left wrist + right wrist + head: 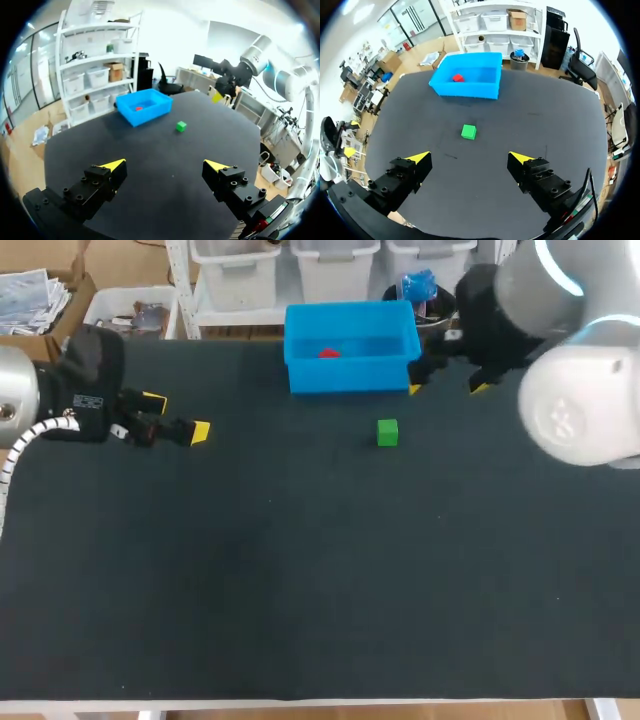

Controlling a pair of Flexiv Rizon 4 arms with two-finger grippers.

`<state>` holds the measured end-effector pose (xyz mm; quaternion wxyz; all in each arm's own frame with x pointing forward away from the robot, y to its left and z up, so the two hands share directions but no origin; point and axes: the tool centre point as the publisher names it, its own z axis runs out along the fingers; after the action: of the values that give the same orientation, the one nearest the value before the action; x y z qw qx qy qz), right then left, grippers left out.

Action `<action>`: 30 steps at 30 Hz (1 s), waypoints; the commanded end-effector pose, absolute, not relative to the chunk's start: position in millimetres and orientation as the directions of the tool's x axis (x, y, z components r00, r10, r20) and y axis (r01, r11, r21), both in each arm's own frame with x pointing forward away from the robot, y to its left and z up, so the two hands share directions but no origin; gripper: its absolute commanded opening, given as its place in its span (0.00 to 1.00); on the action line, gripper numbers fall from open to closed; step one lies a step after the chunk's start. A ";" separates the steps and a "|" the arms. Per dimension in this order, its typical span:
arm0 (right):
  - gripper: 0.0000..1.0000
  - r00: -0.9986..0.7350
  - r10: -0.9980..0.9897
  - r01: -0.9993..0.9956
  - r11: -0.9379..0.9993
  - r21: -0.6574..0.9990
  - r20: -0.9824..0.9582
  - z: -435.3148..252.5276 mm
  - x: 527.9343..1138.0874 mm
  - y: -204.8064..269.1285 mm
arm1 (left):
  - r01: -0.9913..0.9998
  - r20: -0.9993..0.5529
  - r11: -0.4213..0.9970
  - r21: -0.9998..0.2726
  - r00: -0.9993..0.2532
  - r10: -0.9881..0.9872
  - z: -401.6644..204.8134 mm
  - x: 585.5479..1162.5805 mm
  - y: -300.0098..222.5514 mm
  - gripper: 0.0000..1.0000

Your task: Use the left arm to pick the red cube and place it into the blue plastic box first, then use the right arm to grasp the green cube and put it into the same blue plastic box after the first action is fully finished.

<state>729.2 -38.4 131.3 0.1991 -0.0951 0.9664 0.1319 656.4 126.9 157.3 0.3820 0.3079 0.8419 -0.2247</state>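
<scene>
1. A black table (300,590) fills the scene, with the left arm (40,405) entering at its left edge and the white right arm (570,400) at its far right corner.
2. An open rectangular blue plastic box (350,377) stands at the middle of the far edge.
3. The left gripper (166,165) hangs over the table's left side, yellow-tipped fingers spread wide.
4. The right gripper (470,158), near the box's right end, is likewise spread.
5. A small green cube (387,432) lies on the table near the box's front, apart from it.
6. A small red cube (328,353) sits inside the box.

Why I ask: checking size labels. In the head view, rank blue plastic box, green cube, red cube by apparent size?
1. blue plastic box
2. green cube
3. red cube, though it lies farther away, so unsure.
</scene>
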 end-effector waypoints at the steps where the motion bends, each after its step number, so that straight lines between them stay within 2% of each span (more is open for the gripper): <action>1: 1.00 -0.908 -0.146 -0.211 0.969 0.127 -0.393 118.4 738.6 -22.4 | 0.694 -0.789 0.705 -0.145 -0.512 0.341 155.5 655.8 129.2 1.00; 20: 1.00 -0.924 -0.173 -0.202 0.978 0.050 -0.340 80.5 755.7 -6.6 | 0.694 -0.789 0.705 -0.145 -0.512 0.341 155.5 655.8 129.2 1.00; 30: 1.00 -0.912 -0.146 -0.204 0.972 0.114 -0.383 75.3 772.9 5.6 | 0.694 -0.789 0.705 -0.145 -0.512 0.341 155.5 655.8 129.2 1.00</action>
<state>771.6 6.8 79.3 0.1878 -0.0899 0.9752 0.0751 656.4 126.5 157.7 0.3810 0.3075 0.8429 -0.2234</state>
